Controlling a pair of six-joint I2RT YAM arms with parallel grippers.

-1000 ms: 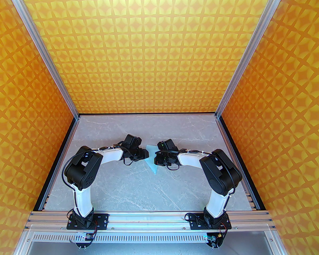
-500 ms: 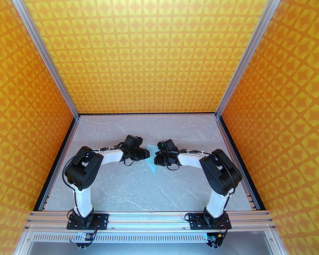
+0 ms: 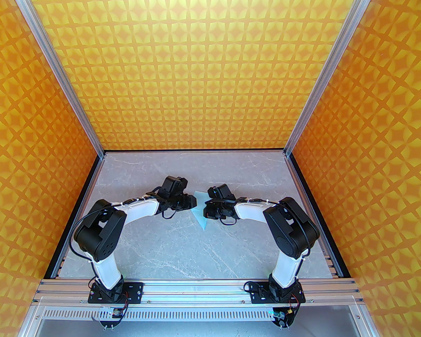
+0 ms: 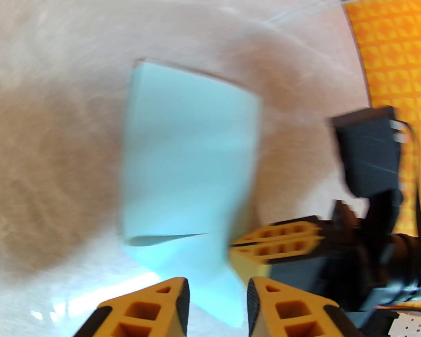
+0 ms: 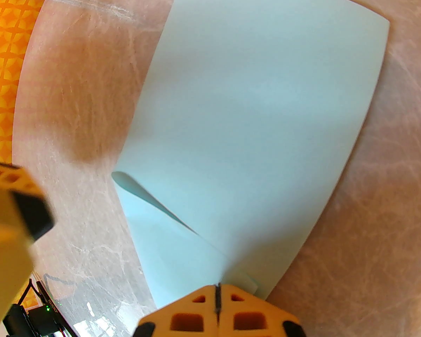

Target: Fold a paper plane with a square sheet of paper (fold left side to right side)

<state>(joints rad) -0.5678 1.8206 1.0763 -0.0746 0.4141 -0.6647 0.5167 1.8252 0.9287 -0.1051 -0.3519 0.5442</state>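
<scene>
1. Orange walls (image 3: 210,65) with a yellow star pattern close in the left, far and right sides, joined by metal posts (image 3: 59,72).
2. A grey marbled table (image 3: 161,248) fills the floor between them, with a metal rail (image 3: 203,288) along its near edge.
3. The left arm (image 3: 100,230) rises from the rail's left end and bends right toward the table's middle. The right arm (image 3: 291,230) rises from the right end and bends left to face it.
4. The pale blue sheet of paper (image 3: 201,214) lies on the middle of the table, between the two wrists. From above it shows as a narrow triangle with its tip pointing near. In the right wrist view the sheet of paper (image 5: 252,118) is doubled over, its top layer bowed up off the lower one along the left side.
5. The right gripper (image 5: 217,290) has its yellow fingers pressed flat together with no gap. Their tips sit at the sheet's edge where the layers meet. I cannot tell whether a layer is caught between them.
6. The left gripper (image 4: 217,288) shows in a blurred wrist view. Its fingers stand a narrow way apart, and the tapered end of the sheet (image 4: 189,146) runs into the gap. I cannot tell whether either finger touches it. The right gripper's fingers (image 4: 277,239) lie just right of the sheet there.
</scene>
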